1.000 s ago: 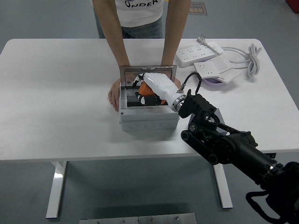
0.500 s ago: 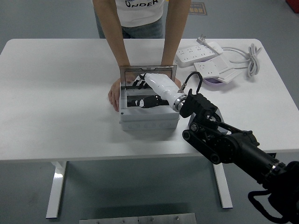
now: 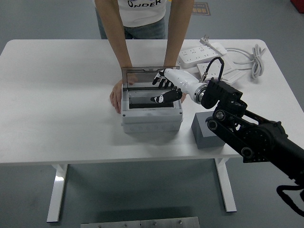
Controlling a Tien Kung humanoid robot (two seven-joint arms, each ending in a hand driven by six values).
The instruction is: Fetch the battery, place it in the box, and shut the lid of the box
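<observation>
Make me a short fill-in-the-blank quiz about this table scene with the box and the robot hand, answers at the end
1. The lid of the grey box stands ____.
2. The robot's right hand hovers over the box with its fingers ____.
3. A person's hand rests against the box's ____ side in the picture.
4. The dark grey block sits on the table to the ____ of the box in the picture.

Missing words: open; spread; left; right

Bright, even overhead light — soft shadows under the white table [image 3: 57,95], sharp focus throughout.
</observation>
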